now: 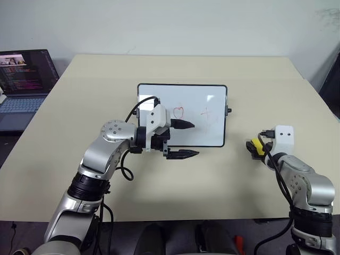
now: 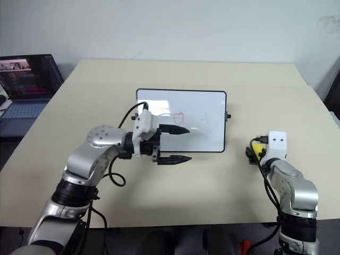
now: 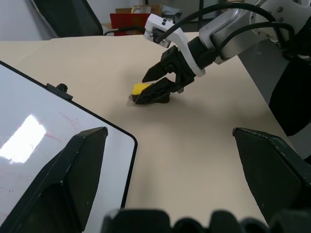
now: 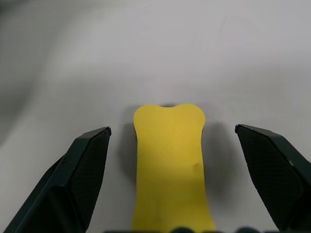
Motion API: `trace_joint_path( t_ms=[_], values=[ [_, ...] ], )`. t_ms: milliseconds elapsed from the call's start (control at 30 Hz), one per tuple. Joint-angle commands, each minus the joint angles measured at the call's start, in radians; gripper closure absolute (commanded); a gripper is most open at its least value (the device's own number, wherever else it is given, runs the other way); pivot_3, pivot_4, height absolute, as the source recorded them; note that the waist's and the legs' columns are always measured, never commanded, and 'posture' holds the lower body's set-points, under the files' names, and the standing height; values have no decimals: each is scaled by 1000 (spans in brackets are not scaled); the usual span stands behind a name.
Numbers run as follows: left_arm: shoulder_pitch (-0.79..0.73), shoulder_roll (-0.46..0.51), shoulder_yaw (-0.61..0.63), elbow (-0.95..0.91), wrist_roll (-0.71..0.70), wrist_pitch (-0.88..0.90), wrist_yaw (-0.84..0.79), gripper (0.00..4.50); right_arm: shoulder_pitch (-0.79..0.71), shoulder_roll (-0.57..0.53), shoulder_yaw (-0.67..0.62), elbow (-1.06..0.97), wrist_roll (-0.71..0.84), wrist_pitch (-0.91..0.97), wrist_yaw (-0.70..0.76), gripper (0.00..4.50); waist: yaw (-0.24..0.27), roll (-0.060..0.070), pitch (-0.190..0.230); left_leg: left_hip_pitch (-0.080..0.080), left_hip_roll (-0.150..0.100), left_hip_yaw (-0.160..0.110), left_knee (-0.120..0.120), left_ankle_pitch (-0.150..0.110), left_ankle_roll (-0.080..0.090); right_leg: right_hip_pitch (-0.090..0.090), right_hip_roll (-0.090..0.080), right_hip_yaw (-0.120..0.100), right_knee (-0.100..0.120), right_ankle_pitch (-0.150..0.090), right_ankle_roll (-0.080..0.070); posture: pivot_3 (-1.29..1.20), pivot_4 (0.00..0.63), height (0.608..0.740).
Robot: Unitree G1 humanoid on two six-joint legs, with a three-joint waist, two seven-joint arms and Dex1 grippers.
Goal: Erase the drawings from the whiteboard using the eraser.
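Observation:
The whiteboard (image 1: pixel 183 95) stands tilted in the middle of the beige table. On it are a red heart (image 1: pixel 178 112) and, to its right, a fainter red scribble (image 1: pixel 207 113). My left gripper (image 1: pixel 194 139) hovers open over the board's near edge, pointing right, one finger just below the heart. The yellow eraser (image 1: pixel 257 145) lies on the table to the right of the board. My right gripper (image 4: pixel 171 145) is open and straddles the eraser (image 4: pixel 170 160), with a gap on each side. The left wrist view shows the eraser (image 3: pixel 140 88) between those fingers.
An open laptop (image 1: pixel 24 79) stands beyond the table's left edge. Bare tabletop (image 1: pixel 159 186) stretches between the board and the near edge. Behind the table's right side, the left wrist view shows a dark chair (image 3: pixel 73 17) and a red box (image 3: pixel 127 20).

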Motion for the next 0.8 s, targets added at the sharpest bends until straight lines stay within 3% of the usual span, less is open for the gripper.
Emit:
trace_joint_path(
  t_ms=[33,267,533,800],
  values=[
    [-15,2,6,-28,-2,-11,2,0,-17,-6,-26,-2,-7,-47,-1,625,0,0,0,0,0,0,0,0,0,0,0,0,0,0,0,0,150,740],
    [-10,6,10,-28,-1,-14,4,0,-23,-2,-29,27,-6,-83,-7,3092,0,0,0,0,0,0,0,0,0,0,0,0,0,0,0,0,150,740],
    [40,28,44,-57,-25,26,30,0,2,-2,0,-17,-13,-110,-2,3162,0,0,0,0,0,0,0,0,0,0,0,0,0,0,0,0,150,740],
    [258,77,241,-248,-111,212,252,0,124,-20,167,-292,-76,-221,35,3163,-1,0,0,0,2,-1,-1,0,0,0,-1,-1,-1,0,0,0,150,740]
  ],
)
